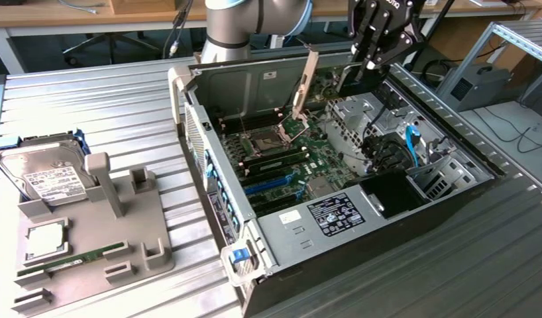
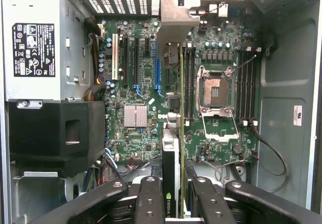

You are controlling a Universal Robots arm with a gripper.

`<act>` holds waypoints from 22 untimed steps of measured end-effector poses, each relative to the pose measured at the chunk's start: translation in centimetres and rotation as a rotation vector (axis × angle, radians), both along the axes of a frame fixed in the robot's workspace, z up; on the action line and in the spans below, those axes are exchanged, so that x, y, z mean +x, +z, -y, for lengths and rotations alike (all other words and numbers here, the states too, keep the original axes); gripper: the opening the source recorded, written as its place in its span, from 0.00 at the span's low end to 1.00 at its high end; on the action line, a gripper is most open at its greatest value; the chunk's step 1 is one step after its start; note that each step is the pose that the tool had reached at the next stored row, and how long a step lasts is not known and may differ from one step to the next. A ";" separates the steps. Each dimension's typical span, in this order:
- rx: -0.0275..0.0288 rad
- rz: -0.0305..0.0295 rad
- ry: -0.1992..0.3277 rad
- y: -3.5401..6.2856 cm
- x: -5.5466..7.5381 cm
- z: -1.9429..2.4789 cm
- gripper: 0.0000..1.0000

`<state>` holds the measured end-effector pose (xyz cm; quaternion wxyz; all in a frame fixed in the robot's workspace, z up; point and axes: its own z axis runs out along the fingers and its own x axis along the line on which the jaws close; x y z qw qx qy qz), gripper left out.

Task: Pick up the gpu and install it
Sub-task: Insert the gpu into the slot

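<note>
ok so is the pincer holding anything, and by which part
Yes: the pincer is shut on the gpu, seen edge-on, clamping its two flat faces, the fan side and the board's back.

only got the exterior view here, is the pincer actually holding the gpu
Observer: Yes. On the wrist view the pincer is shut on the gpu, with a finger on each face.
Operator: which way is it turned
Observer: Edge-on to the wrist camera, with its silver bracket at the end away from the fingers.
Operator: where is it exactly
Observer: Between the blue slot and the black memory slots. I cannot tell whether it is seated.
</note>
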<state>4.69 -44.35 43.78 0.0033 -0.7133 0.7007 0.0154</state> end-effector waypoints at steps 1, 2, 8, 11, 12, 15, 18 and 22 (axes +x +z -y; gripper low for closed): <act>0.0000 0.0000 0.000 0.00 0.0 0.00 0.27; 0.0002 0.0001 0.000 -0.05 0.0 -0.01 0.27; 0.0000 0.0000 0.000 -0.43 -0.1 0.00 0.27; 0.0000 0.0000 0.000 -0.72 -0.1 0.00 0.27; 0.0000 0.0000 0.000 -0.80 -0.1 0.00 0.27; 0.0000 0.0000 0.000 -1.22 -0.1 0.00 0.27; -0.0001 0.0000 0.000 -1.50 -0.1 0.00 0.27; 0.0000 0.0000 0.000 -1.79 -0.1 0.00 0.27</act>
